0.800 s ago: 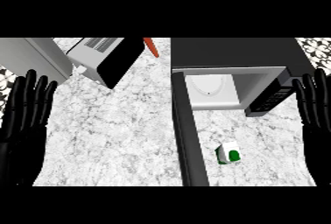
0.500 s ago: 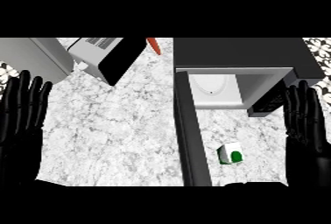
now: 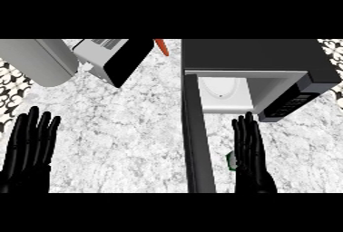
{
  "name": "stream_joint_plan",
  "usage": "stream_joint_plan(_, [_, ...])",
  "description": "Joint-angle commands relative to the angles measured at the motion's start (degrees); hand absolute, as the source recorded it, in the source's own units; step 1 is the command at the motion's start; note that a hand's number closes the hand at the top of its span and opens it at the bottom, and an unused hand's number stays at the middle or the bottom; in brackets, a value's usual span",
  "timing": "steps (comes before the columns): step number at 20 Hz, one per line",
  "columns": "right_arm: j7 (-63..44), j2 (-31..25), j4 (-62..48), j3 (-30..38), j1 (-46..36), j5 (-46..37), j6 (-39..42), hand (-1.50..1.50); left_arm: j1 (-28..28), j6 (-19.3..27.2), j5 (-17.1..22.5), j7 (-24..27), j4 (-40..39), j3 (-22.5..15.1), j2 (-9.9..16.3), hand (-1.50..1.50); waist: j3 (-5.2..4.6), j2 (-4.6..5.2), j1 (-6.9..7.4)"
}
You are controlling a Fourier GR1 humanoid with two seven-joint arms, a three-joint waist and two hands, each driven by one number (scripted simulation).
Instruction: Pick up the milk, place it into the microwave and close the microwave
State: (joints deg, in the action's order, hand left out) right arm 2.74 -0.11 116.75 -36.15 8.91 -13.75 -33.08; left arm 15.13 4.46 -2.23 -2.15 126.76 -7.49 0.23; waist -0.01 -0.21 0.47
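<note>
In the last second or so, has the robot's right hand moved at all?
Yes. The right hand has swung inward from the view's right edge toward the open microwave door, and now covers most of the milk.

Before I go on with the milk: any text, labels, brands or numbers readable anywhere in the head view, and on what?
None can be read.
Microwave control panel: rows of small pale marks, too small to read.
Milk carton: only a white and green sliver shows beside the right hand; no lettering can be made out.
Toaster: no label visible.
</note>
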Motion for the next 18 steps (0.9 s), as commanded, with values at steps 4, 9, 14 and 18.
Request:
stream_joint_plan(4, [0.2, 0.1, -5.1, -11.7, -2.1, -6.1, -16.4, -1.5, 11.6, -0.6, 0.7, 8.5, 1.4, -2.5, -0.1, -1.5, -0.04, 0.09, 0.05])
stream_joint_plan(9, [-2.0, 0.1, -3.8, -9.1, 3.2, -13.5, -17.1, -1.5, 18.0, -2.3, 1.3, 12.7, 3.1, -5.1, 0.9, -1.5, -0.06, -0.02, -0.14])
stream_joint_plan(14, [-1.5, 0.1, -9.9, -3.4, -0.8, -12.4, -20.1, -1.5, 20.3, -1.6, 0.0, 12.9, 4.4, -6.5, 0.8, -1.5, -0.03, 0.15, 0.11])
stream_joint_plan(18, [2.4, 0.1, -12.1, -1.6, 0.2, -10.4, -22.0, -1.5, 24.7, -2.1, -0.6, 15.9, 5.0, -9.3, 0.8, -1.5, 0.02, 0.09, 0.14])
